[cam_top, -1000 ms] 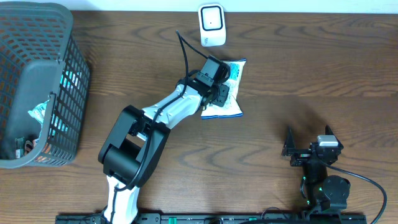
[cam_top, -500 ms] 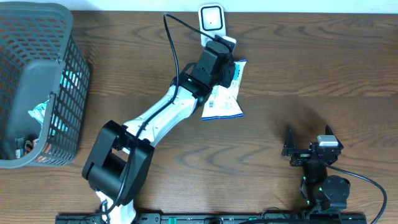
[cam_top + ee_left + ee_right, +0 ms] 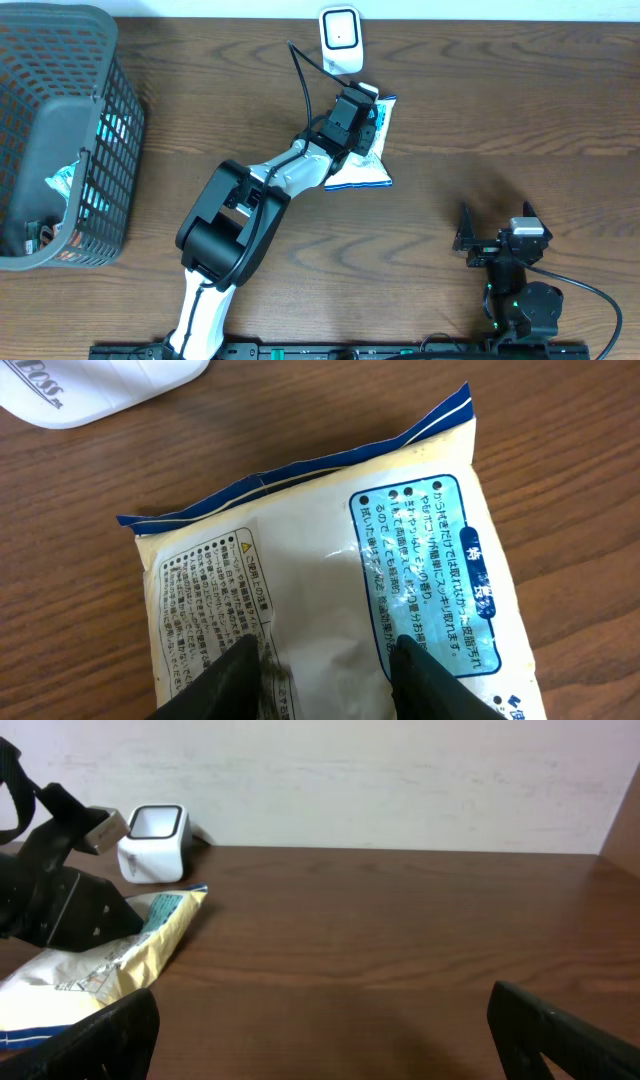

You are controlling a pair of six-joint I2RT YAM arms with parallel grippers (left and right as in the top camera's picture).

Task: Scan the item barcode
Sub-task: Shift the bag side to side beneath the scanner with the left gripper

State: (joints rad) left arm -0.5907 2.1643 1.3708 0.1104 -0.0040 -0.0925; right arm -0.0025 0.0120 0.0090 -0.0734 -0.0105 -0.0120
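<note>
1. The white plastic cleaning wipes packet with blue edging (image 3: 366,172) lies flat on the brown wooden table (image 3: 520,110), printed back upward. It is just in front of the small white box-shaped scanner (image 3: 341,40).
2. My left gripper (image 3: 330,672) is down over the packet with its two black fingers apart and the film showing between them. I cannot tell whether the tips are actually pressing on it.
3. My right gripper (image 3: 320,1040) sits by the near edge, spread wide and holding nothing, well apart from the packet.
4. First risk: my left wrist view shows only text panels and no barcode. If the code is on the covered part or underneath, presenting this face would give no read.
5. Second risk: the film looks glossy and slack. Closing on a flat face may only pinch a wrinkle, so the bag could sag or slip out when lifted.
6. Third risk: the scanner stands near the packet's top edge. A careless push could shove the packet into it and turn its window away.
</note>
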